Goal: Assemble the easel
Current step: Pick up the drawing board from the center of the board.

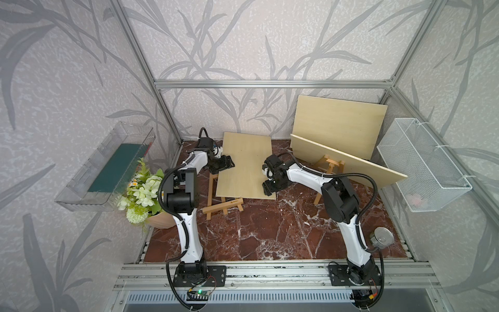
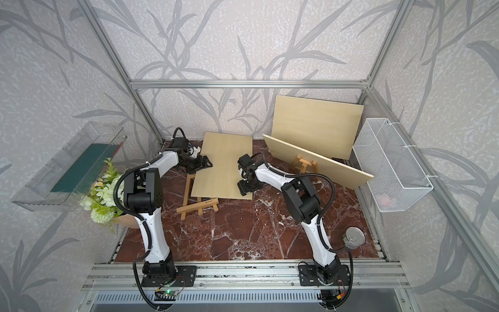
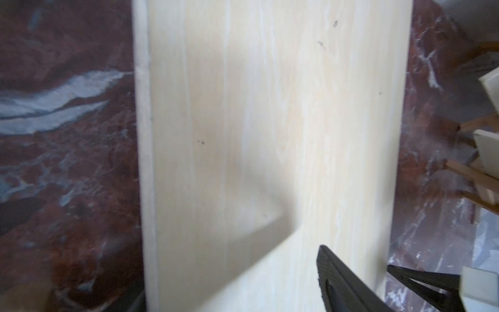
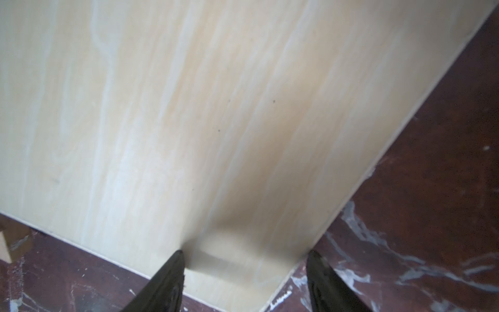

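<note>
The plywood board [image 1: 247, 166] leans over the small wooden easel [image 1: 211, 193] left of centre on the marble surface [image 1: 270, 237]. Its long axis runs from the back wall toward the robot's base, and its near short edge lies just behind the easel's ledge [image 1: 229, 204]. From above I cannot tell whether that edge is seated on the ledge or only hangs over it, and the next move probably depends on that gap. Both arms are at the board, at opposite places. The left gripper [image 1: 228, 163] is at about the middle of the board's left long edge. In the left wrist view its jaws are apart and not clamped: one finger lies over the wood and the other lies off the edge over the marble, so the edge runs between them. The right gripper [image 1: 268, 187] is at the near right corner and is the nearer of the two to the ledge. In the right wrist view its jaws are wide, with the corner [image 4: 259, 270] of the board lying between the two tips and nothing held. Judging from this, the right arm is better placed to steer the near edge down onto the ledge, while the left arm steadies the long side against twisting.
</note>
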Controlling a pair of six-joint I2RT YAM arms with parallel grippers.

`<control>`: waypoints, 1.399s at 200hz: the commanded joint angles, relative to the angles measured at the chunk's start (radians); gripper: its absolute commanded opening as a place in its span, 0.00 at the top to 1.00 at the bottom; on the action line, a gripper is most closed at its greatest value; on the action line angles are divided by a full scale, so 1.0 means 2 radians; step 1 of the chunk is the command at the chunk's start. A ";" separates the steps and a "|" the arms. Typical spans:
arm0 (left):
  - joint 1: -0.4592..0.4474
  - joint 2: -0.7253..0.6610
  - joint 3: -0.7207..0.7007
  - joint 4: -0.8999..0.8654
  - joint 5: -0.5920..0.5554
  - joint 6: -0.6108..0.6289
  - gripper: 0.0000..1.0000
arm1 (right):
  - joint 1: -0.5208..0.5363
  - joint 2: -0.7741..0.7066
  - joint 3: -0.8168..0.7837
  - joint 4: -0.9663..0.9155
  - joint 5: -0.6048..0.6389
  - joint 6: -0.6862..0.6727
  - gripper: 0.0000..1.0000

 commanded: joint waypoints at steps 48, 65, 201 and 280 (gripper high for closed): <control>-0.055 -0.098 -0.016 -0.021 0.144 -0.019 0.39 | 0.018 0.018 -0.036 0.012 0.005 -0.001 0.30; -0.061 -0.110 -0.028 -0.001 0.154 -0.043 0.42 | 0.018 0.015 -0.039 0.015 0.005 0.001 0.30; -0.069 -0.167 -0.017 -0.031 0.123 -0.072 0.99 | 0.021 -0.064 -0.046 0.017 -0.003 -0.004 0.31; -0.067 -0.346 -0.102 0.053 0.070 -0.101 1.00 | 0.023 -0.198 -0.085 0.018 0.027 -0.026 0.31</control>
